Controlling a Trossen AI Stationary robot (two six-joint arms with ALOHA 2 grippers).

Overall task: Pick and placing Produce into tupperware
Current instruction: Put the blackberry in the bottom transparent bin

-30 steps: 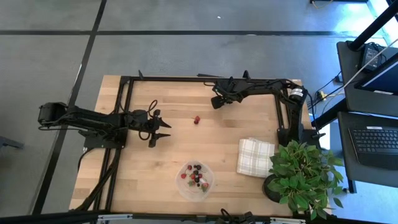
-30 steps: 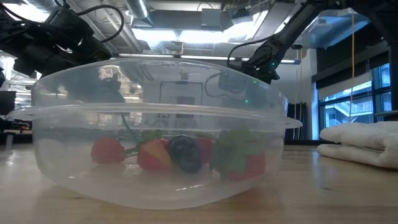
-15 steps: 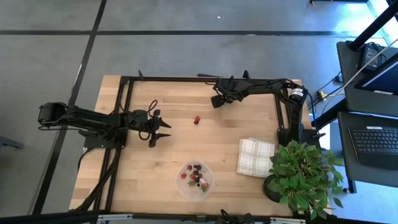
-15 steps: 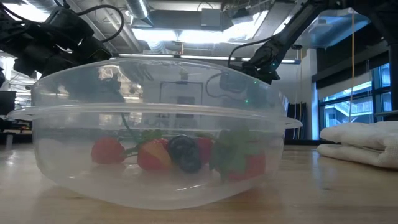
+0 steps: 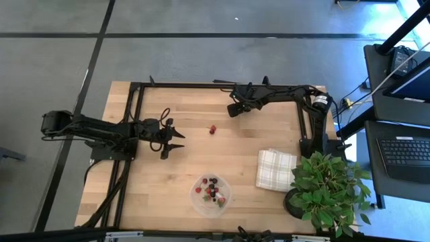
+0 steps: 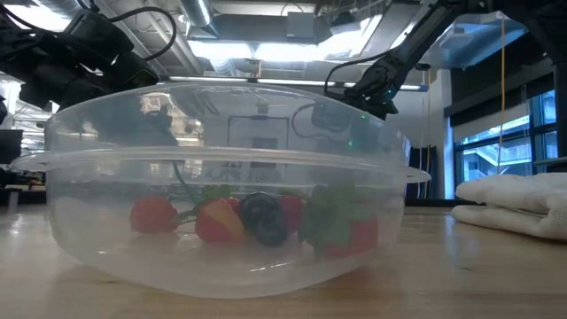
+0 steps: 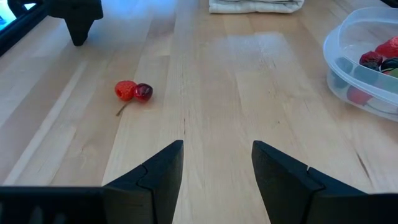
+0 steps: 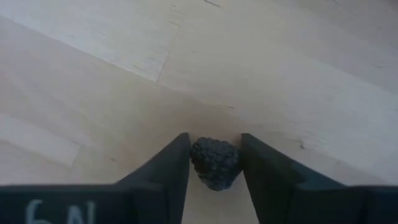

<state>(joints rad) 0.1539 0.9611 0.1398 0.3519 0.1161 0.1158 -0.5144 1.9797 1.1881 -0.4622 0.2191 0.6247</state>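
The clear round tupperware [image 5: 212, 191] stands near the table's front edge with several red, dark and green berries in it; it fills the low view [image 6: 226, 195]. Two red berries [image 5: 212, 129] lie on the table's middle and also show in the left wrist view [image 7: 134, 91]. My left gripper [image 5: 178, 141] is open and empty, left of those berries, its fingers apart in its wrist view [image 7: 217, 149]. My right gripper [image 5: 230, 112], over the far middle of the table, is shut on a dark bumpy berry [image 8: 215, 163]. My right gripper pinches the dark berry by its two opposite sides [image 8: 198, 160] between its two fingers. The berry sits between the fingertips, still resting on the table. In the low view my right gripper [image 6: 379, 96] is down at the tabletop, behind the tupperware.
A folded white checked cloth [image 5: 275, 169] lies right of the tupperware, and a leafy potted plant [image 5: 329, 188] stands at the table's near right corner. A dark frame [image 5: 201, 86] runs along the far edge. Bare wood lies between the loose berries and the tupperware.
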